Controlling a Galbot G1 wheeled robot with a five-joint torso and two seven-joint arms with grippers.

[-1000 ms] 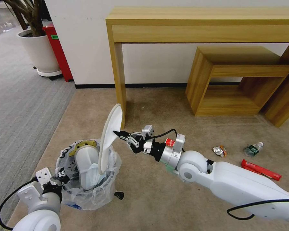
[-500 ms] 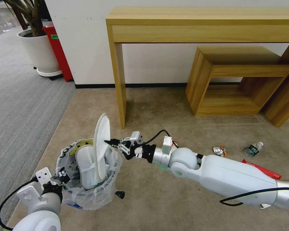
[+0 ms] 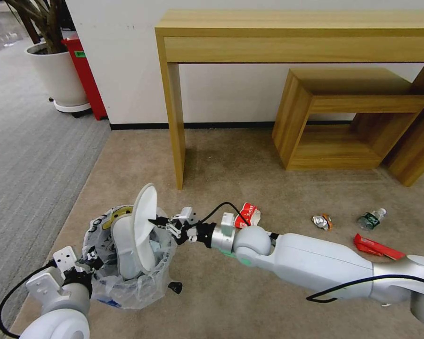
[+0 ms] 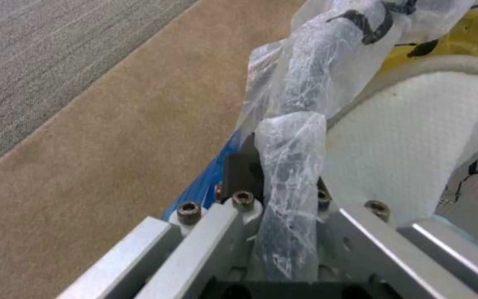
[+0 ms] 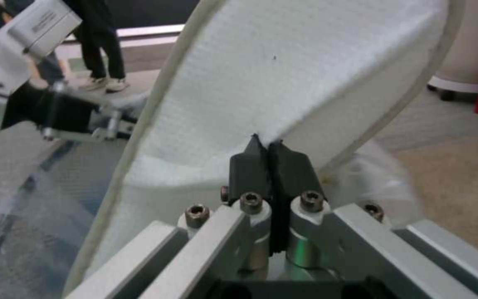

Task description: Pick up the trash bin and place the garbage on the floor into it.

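Note:
The trash bin (image 3: 127,278), lined with a crinkled white bag (image 4: 305,83), sits on the beige floor (image 3: 249,155) at lower left. My left gripper (image 3: 87,261) (image 4: 275,166) is shut on its rim and bag. One white slipper (image 3: 122,245) (image 4: 416,137) stands inside. My right gripper (image 3: 158,221) (image 5: 269,151) is shut on a second white slipper (image 3: 143,226) (image 5: 305,74), held upright with its lower end in the bin's mouth. Garbage on the carpet: a red carton (image 3: 249,214), a crushed can (image 3: 321,221), a small bottle (image 3: 371,219) and a red wrapper (image 3: 377,247).
A wooden table leg (image 3: 176,117) stands just behind the bin. A low wooden shelf (image 3: 344,117) is at back right. A potted plant (image 3: 56,70) and a red box (image 3: 85,75) stand at the far left beside grey ribbed carpet (image 3: 28,155). A small black scrap (image 3: 174,286) lies by the bin.
My right gripper has carried the slipper left and down, from beside the table leg into the bin's mouth. The red carton behind the arm has come into view. The left gripper has not moved.

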